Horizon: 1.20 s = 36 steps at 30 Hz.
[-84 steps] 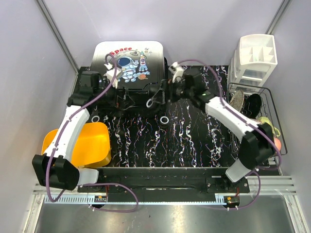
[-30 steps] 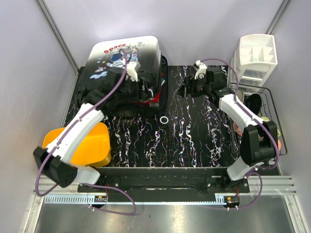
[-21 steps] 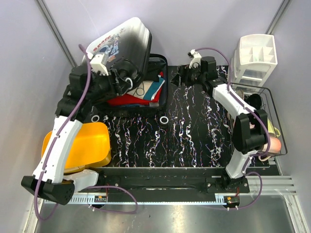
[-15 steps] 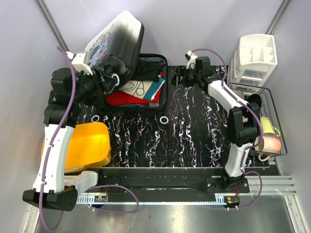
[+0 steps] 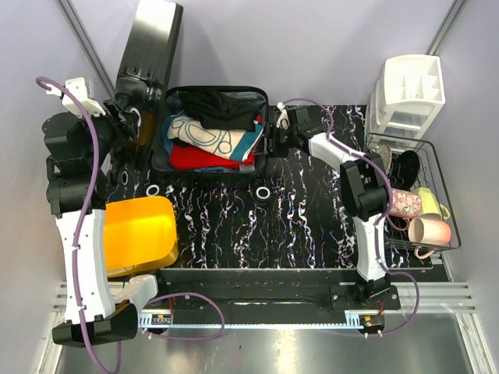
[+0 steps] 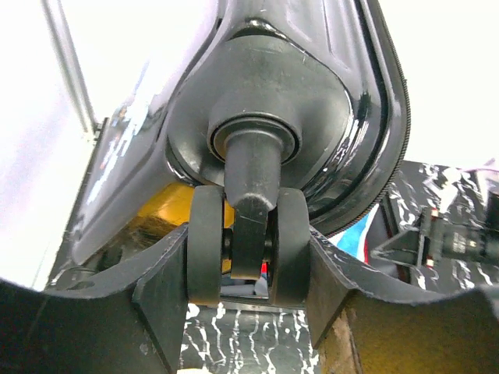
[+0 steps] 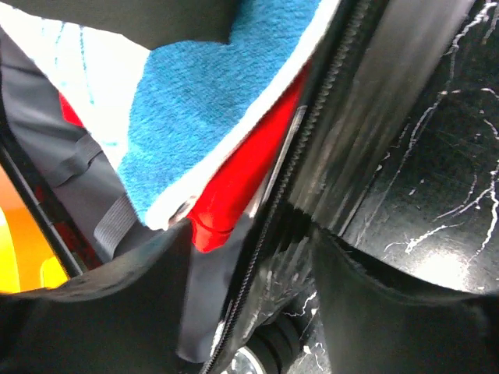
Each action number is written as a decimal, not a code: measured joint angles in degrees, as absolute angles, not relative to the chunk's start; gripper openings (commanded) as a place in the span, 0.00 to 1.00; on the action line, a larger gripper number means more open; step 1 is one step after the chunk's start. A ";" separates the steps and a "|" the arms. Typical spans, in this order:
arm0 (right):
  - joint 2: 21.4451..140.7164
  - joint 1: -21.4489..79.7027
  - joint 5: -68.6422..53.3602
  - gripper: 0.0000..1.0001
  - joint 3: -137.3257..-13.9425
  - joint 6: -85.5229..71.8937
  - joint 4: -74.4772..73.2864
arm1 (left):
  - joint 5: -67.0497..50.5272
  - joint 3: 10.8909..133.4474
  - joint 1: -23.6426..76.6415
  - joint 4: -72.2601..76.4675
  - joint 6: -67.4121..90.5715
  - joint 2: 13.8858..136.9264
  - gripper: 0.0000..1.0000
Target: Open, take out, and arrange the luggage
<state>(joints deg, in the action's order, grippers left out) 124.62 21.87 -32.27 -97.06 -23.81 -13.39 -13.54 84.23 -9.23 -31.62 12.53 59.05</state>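
The luggage lies open on the black marbled mat. Its lid (image 5: 152, 54) stands upright at the back left. Its base (image 5: 263, 117) holds a black garment (image 5: 222, 105), a blue-and-white towel (image 5: 214, 139) and a red item (image 5: 207, 158). My left gripper (image 5: 129, 125) is shut on a twin caster wheel (image 6: 242, 245) of the lid, with one finger (image 6: 164, 288) on each side. My right gripper (image 5: 273, 136) straddles the base's right wall (image 7: 312, 195), one finger inside by the red item (image 7: 234, 195) and one outside.
A yellow-orange bin (image 5: 136, 234) sits at the front left below my left arm. A white organizer (image 5: 409, 93) stands at the back right. A wire basket (image 5: 448, 241) with mugs is at the right edge. The suitcase's front wheels (image 5: 263, 192) face the mat.
The lid has swung from shut to upright at the back left, carried by my left gripper. The clothes inside now show. My right gripper has moved down onto the base's right wall.
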 measured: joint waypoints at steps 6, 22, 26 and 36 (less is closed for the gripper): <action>127.55 22.35 -31.40 0.40 -100.33 -26.22 -15.09 | -6.11 84.25 -9.50 -32.18 8.51 58.22 0.00; 133.91 25.76 -30.89 0.00 -107.70 -31.79 -9.93 | 10.46 77.93 -9.98 -23.33 -14.04 55.79 0.00; 132.86 26.46 -30.09 0.00 -104.68 -33.41 -6.07 | 12.75 75.18 -10.70 -17.21 -20.62 56.42 0.00; 126.41 28.25 -25.52 0.00 -92.33 -35.51 4.34 | 19.40 74.87 -13.93 -8.16 -27.86 62.48 0.88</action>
<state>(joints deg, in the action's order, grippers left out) 126.41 28.25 -25.52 -92.33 -35.51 4.34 19.40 74.87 -13.93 -8.16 -27.86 62.48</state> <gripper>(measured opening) 0.451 0.595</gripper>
